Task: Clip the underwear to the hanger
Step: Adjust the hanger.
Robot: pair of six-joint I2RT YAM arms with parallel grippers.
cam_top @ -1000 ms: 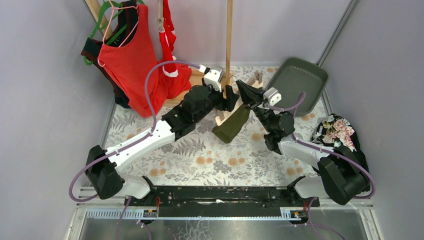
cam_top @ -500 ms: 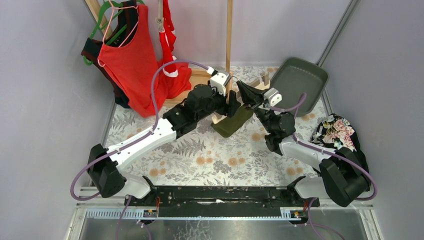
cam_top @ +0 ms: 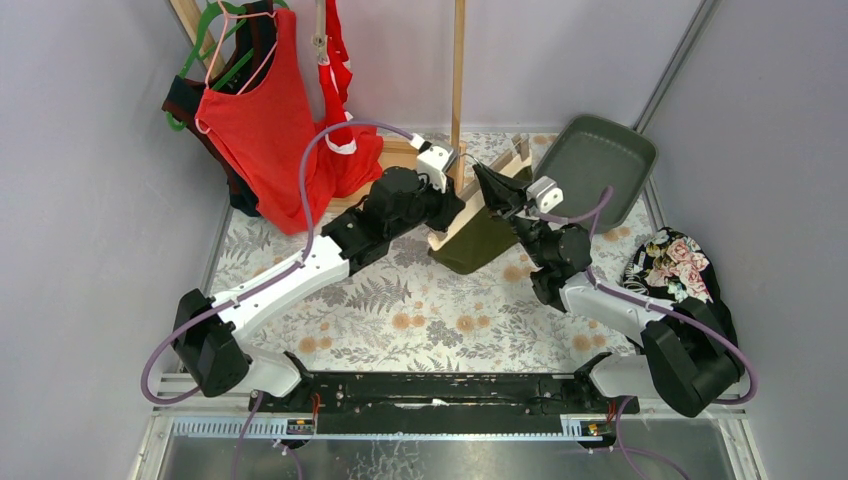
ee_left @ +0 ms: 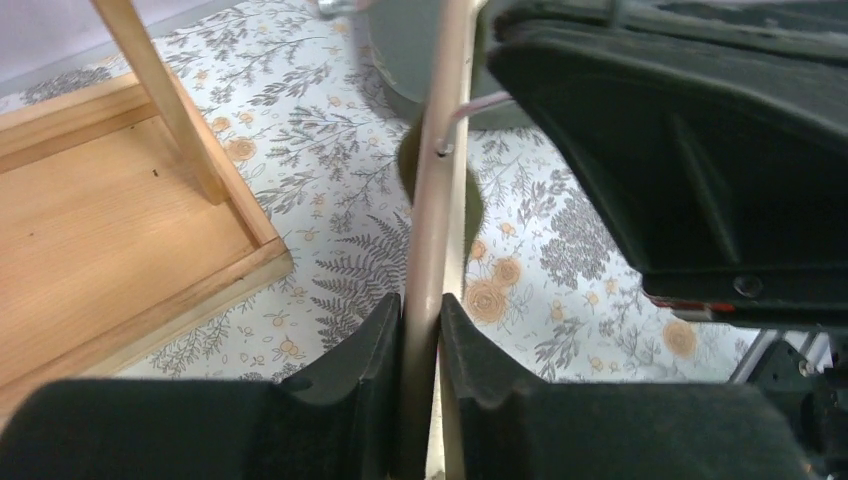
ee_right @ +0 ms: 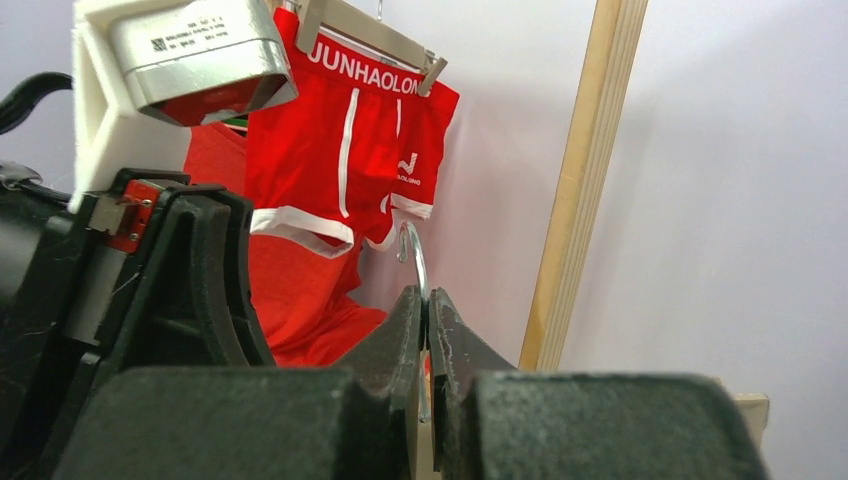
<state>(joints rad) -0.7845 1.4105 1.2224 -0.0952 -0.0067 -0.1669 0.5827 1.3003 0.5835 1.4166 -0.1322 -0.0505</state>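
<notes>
While your left gripper (ee_left: pixel 420 310) is clamped on the hanger (ee_left: pixel 436 200), its black fingers tight on either side of the pale wooden bar, your right gripper (ee_right: pixel 425 300) is pinched together on the hook (ee_right: pixel 414 250). Held at two points like this, the hanger most likely cannot swing or roll while you work a clip.

From above, the hanger sits toward 12 o'clock on the table (cam_top: pixel 420 310). It is tilted, with one end low at 7 o'clock and the other raised toward 1 o'clock, where the tray (cam_top: pixel 628 150) stands. The olive briefs (cam_top: pixel 478 242) hang limp under the bar, at 5 o'clock from your left gripper. In your left wrist view a little olive cloth shows just behind the bar, but you cannot tell from these views whether a clip has hold of it.

The red briefs (ee_right: pixel 350 130) are up at 11 o'clock, already clipped by the lettered waistband to another hanger beside the post (ee_right: pixel 580 180).

The bar is smooth, rounded light wood with one small fastener in it, and should grip firmly. The hook is thin, bright, curved wire and could twist between flat pads. The olive cloth is soft, matte knit, and the red is stretchy with white piping.
</notes>
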